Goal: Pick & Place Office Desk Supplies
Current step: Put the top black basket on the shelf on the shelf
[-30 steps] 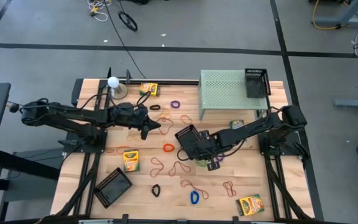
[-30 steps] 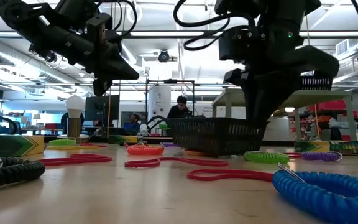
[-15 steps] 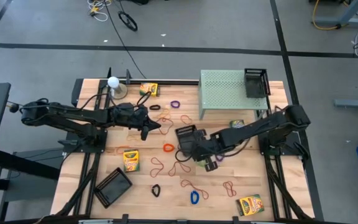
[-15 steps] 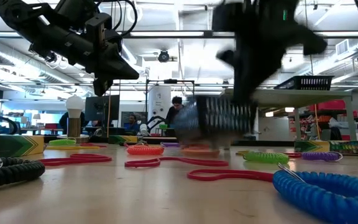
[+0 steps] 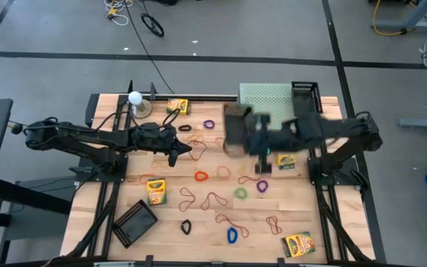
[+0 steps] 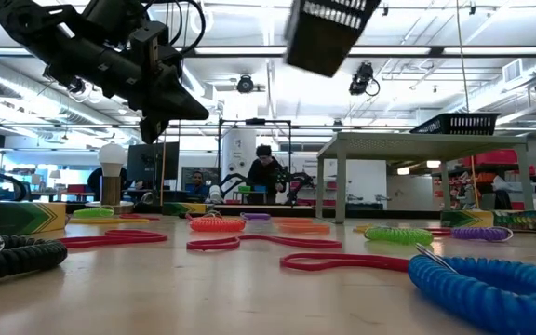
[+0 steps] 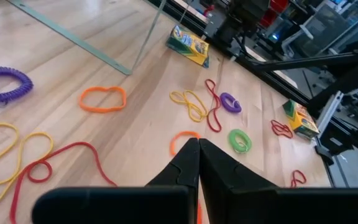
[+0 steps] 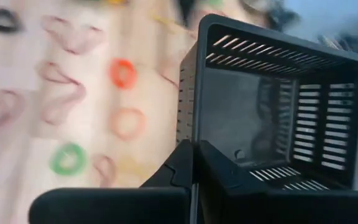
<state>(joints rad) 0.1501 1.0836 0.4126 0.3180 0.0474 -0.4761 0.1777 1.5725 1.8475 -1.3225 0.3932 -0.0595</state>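
Clearly the right gripper (image 8: 194, 163) has its fingers pinched tight on the rim of a black mesh tray (image 8: 272, 106), carried high above the table near the pale green shelf (image 5: 267, 95); in the high view the tray (image 5: 236, 122) is a blur beside that shelf, and in the low view it (image 6: 328, 35) hangs tilted at the top of the picture, clear of the wood; the tray looks light and stiff, its thin wall the natural place to pinch, though held by one edge it may swing or slip. The left gripper (image 7: 197, 152) hovers closed and empty over the rubber bands. Only the right wrist view shows the tray's slotted, empty inside; the high and low views show a second tray (image 5: 305, 98) already on the shelf, and only the high view a third (image 5: 134, 222) at the table's near corner.
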